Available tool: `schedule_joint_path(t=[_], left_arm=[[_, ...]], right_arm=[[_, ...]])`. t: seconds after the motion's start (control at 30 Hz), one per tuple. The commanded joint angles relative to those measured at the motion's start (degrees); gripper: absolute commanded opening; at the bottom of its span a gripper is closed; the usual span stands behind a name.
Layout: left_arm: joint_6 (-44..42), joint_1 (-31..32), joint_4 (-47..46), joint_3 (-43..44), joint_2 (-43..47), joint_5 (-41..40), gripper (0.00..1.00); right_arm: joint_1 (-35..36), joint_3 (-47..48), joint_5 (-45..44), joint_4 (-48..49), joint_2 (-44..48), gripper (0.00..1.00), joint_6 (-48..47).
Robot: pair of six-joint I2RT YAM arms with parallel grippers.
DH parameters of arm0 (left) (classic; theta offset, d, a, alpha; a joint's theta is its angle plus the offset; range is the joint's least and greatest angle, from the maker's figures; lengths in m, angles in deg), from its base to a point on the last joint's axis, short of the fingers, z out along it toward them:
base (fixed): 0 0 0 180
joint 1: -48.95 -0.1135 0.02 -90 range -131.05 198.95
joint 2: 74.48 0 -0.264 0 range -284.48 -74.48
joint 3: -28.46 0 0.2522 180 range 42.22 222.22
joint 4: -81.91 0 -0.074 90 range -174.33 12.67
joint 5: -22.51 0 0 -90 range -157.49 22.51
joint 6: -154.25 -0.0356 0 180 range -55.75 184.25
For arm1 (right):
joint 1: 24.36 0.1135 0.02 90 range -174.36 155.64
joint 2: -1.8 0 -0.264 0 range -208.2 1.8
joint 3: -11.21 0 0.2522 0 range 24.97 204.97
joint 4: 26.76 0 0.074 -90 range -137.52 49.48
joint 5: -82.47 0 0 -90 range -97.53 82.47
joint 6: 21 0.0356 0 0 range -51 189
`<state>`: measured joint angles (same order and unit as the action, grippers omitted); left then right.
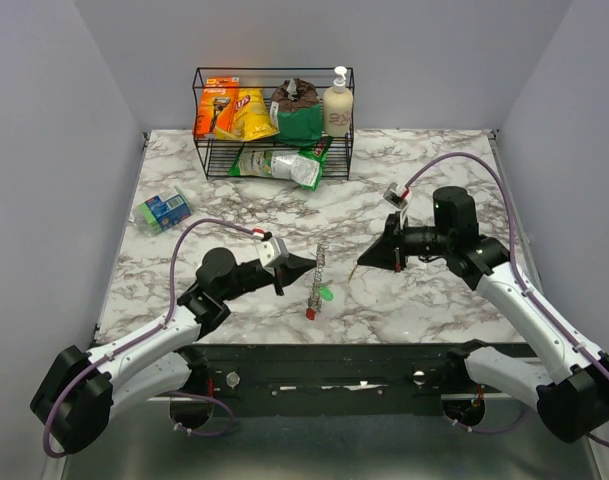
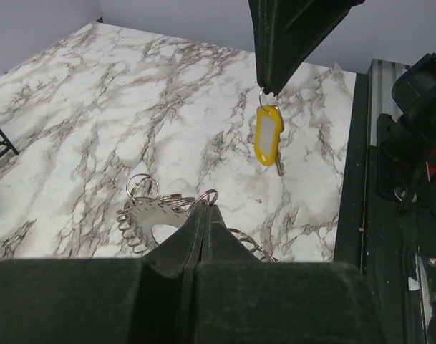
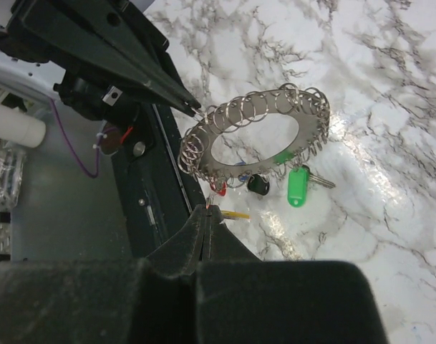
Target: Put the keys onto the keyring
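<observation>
The left fingers pinch the keyring; the right fingers pinch the yellow key. A weak pinch could drop it.

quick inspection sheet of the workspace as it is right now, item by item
surface: marble-pattern table, no spills seen
job's things: keyring with green key and red key hanging on it; yellow key off the ring
clutter: wire rack with packets and soap bottle; small box
grippers: left gripper shut on keyring; right gripper shut on yellow key
cables: left cable, right cable, purple loops away from the keys
surroundings: grey walls
</observation>
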<state>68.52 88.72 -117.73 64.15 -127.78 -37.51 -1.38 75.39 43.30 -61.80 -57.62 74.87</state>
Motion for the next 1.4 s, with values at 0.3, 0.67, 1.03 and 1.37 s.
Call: schedule_joint_path(t=[0.3,0.67,1.03,1.37], left_arm=[[-0.1,0.4,-9.8,-3.1,1.8,0.1,0.00],[1.6,0.5,-19.7,-6.1,-7.9,-2.4,0.00],[6.4,0.6,-37.3,-5.9,-23.3,-0.1,0.00],[14.3,0.7,-62.7,-5.1,-38.5,4.7,0.00]], right_arm=[[5.8,2.4,5.3,3.7,-1.2,0.01,-2.2],[5.8,-3.7,2.4,8.4,-1.5,0.01,-0.4],[5.8,-7.6,-6.3,9.1,5.3,0.01,3.3],[5.8,-8.7,-8.3,9.1,4.0,0.01,4.0]])
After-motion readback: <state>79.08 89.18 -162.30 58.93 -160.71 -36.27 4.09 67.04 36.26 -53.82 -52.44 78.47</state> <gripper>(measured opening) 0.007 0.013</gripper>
